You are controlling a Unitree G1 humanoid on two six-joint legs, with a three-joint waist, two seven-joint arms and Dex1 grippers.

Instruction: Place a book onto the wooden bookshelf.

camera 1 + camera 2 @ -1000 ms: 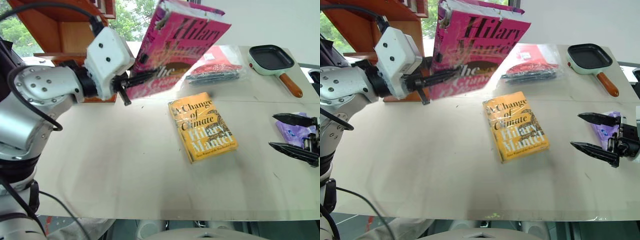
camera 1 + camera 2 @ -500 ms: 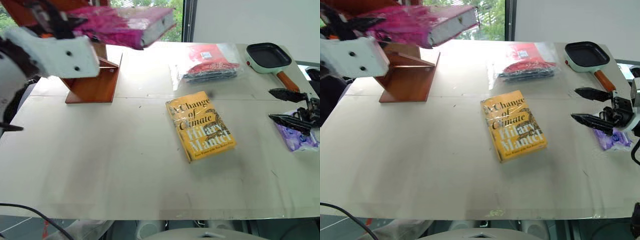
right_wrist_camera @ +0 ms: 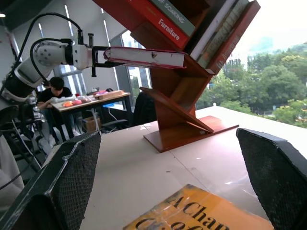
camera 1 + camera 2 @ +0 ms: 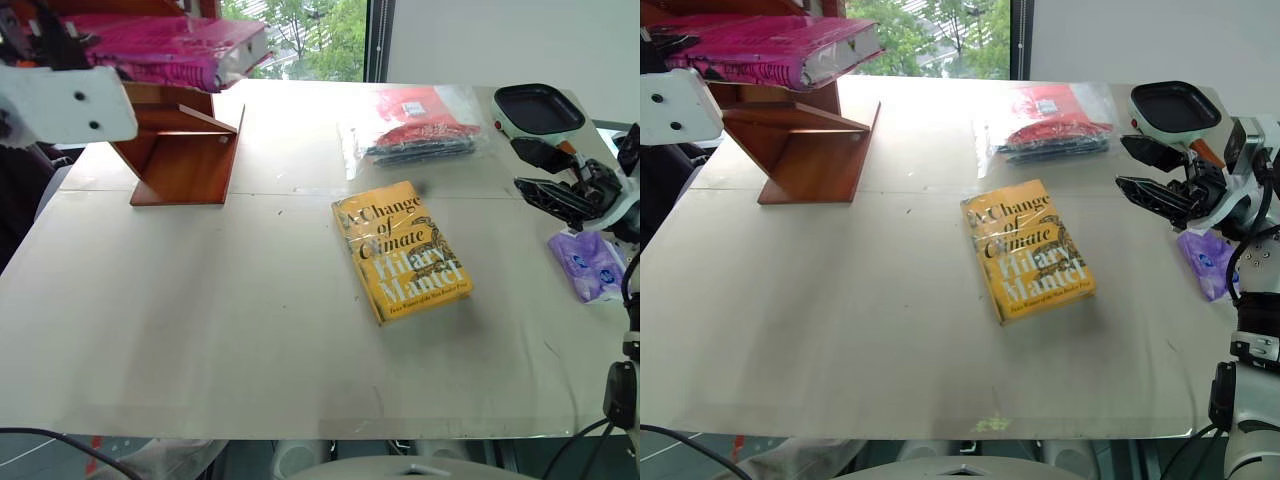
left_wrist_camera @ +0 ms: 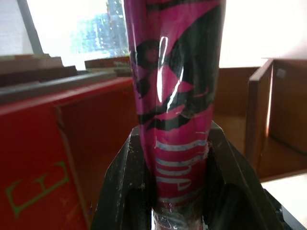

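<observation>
Book: the pink book (image 4: 760,50) is in the air at the far left of the table, lying nearly flat, with the white page edge (image 4: 840,58) facing the window side. It is at the wooden bookshelf (image 4: 800,140), above one of its slanted boards; I cannot tell if it touches the wood.

Left gripper: the left gripper (image 5: 180,191) is clamped on the book. In the left wrist view the two black fingers (image 5: 122,191) press on both sides of the book near its end, and the glossy wrap shines between them.

Right gripper: the right gripper (image 4: 1150,172) hangs over the right side of the table, near the pan, with nothing in it. Its jaws stand wide apart, pointing toward the middle of the table.

Bookshelf: reddish-brown, with zigzag boards, standing on the far left part of the white table (image 4: 840,320). In the right wrist view several books lean in its upper part.

Yellow book: the yellow book (image 4: 1028,250) lies flat near the middle of the table, well apart from the shelf.

Other things: a plastic bag with red and dark contents (image 4: 1055,122) lies behind the yellow book. A black pan with pale rim (image 4: 1175,108) is at the far right corner. A small purple packet (image 4: 1205,262) lies at the right edge.

Background: a seated person (image 3: 55,91) is at another table.
</observation>
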